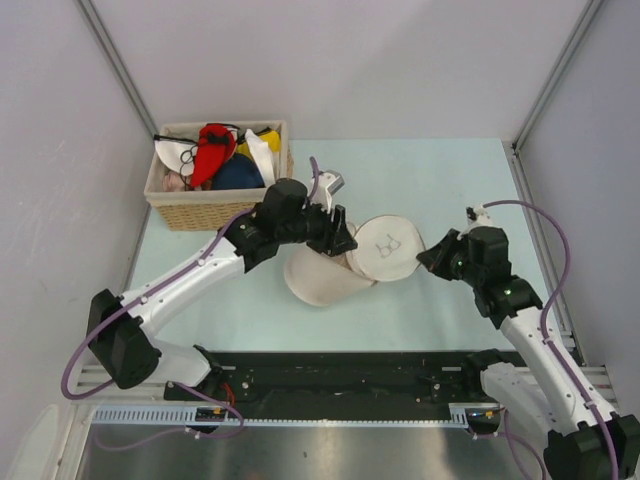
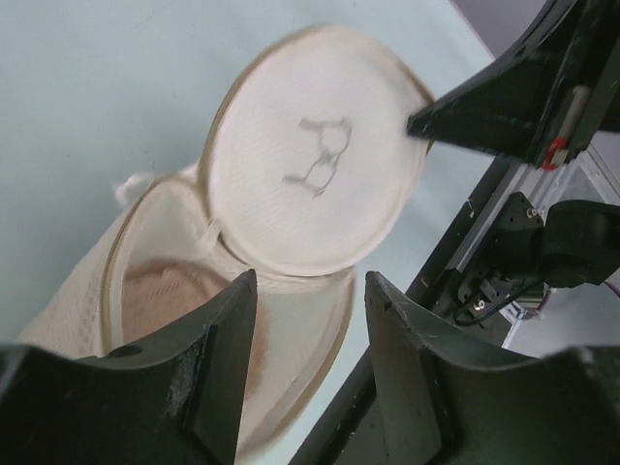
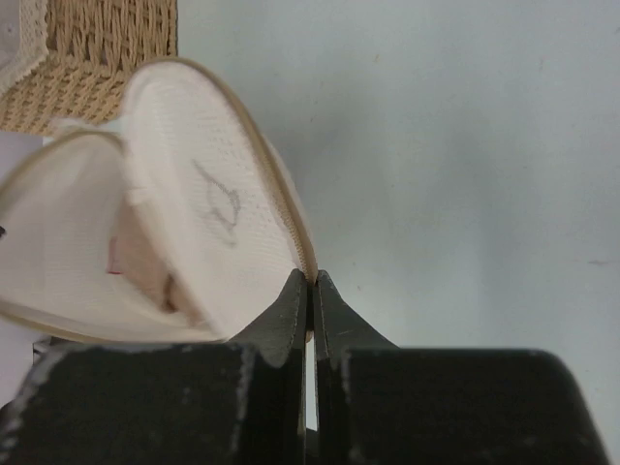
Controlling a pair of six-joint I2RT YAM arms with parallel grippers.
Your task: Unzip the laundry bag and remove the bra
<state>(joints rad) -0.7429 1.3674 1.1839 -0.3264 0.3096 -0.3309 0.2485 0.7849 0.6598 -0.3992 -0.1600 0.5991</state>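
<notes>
Laundry bag (image 1: 318, 282) lies near the middle of the table (image 1: 450, 180), on its side and unzipped. Its round lid (image 1: 385, 248), the face with the small bra drawing, is swung out toward 2 o'clock of the body.

Right claw (image 1: 428, 258) sits at 3 o'clock of that lid. In its own wrist view the right claw (image 3: 311, 281) is pinched nearly flat, with only the lid's tan rim between the fingertips, and the lid (image 3: 208, 203) stands up on edge from the grip. From the left wrist the same claw (image 2: 418, 124) shows as a dark point touching the lid (image 2: 315, 160) at its 3 o'clock edge.

Left claw (image 1: 340, 235) hangs over the bag at 12 o'clock of the body. Its jaws stand moderately wide, about half apart, and hold nothing. In the wrist view the left claw (image 2: 310, 291) has its fingers (image 2: 218, 354) on either side of the open mouth's right rim, just above it; whether they touch the mesh cannot be told.

Inside the mouth, the bra (image 2: 165, 295) shows only as a dull pink-red patch, mostly hidden by the bag wall.

Farther off, toward 10 o'clock from the bag, a wicker basket (image 1: 215, 212) stands at the table's far left corner, heaped with garments, a red one (image 1: 212, 150) on top.
</notes>
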